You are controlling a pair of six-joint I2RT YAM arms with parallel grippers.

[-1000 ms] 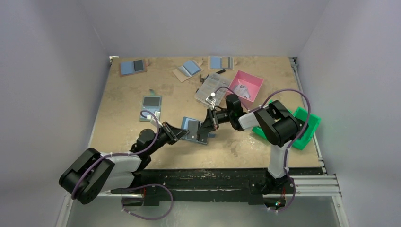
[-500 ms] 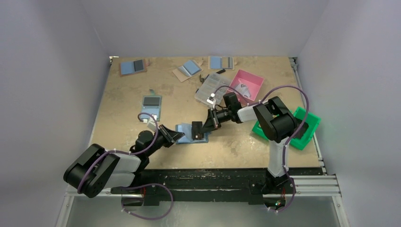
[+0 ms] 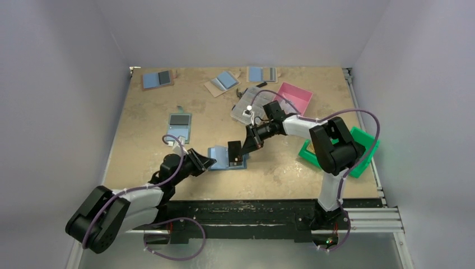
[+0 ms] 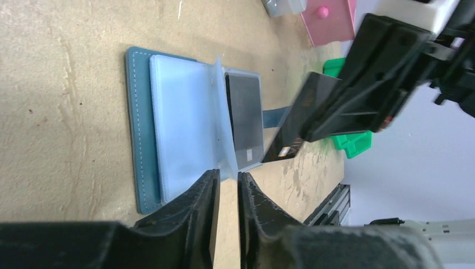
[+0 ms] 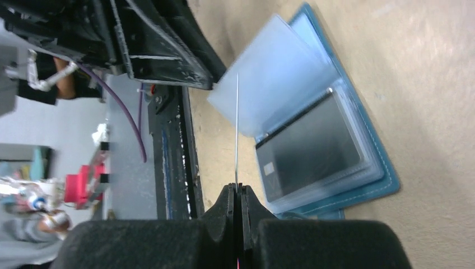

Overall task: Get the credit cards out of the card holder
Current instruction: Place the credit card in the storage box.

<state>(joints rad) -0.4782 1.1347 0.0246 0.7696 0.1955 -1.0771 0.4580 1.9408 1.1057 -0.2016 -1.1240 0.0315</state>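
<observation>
The card holder (image 3: 217,158) lies open on the table, blue with a teal edge (image 4: 137,129) and clear sleeves. One dark credit card (image 4: 245,117) sits in a sleeve on its right half. My right gripper (image 3: 246,143) is shut on another dark credit card (image 3: 234,151), held just over that half and seen edge-on in the right wrist view (image 5: 237,129). My left gripper (image 4: 227,178) is at the holder's near edge, jaws a narrow gap apart. An upright clear sleeve leaf (image 4: 220,106) ends right at its tips.
Other blue holders lie at the back (image 3: 158,78), (image 3: 223,82), (image 3: 262,74) and left of centre (image 3: 180,126). A clear plastic box (image 3: 246,109), a pink tray (image 3: 299,96) and a green tray (image 3: 365,150) stand on the right.
The holder now lies flat. My left jaws have parted a little. My right gripper has kept the dark card, and its arm has moved only a little.
</observation>
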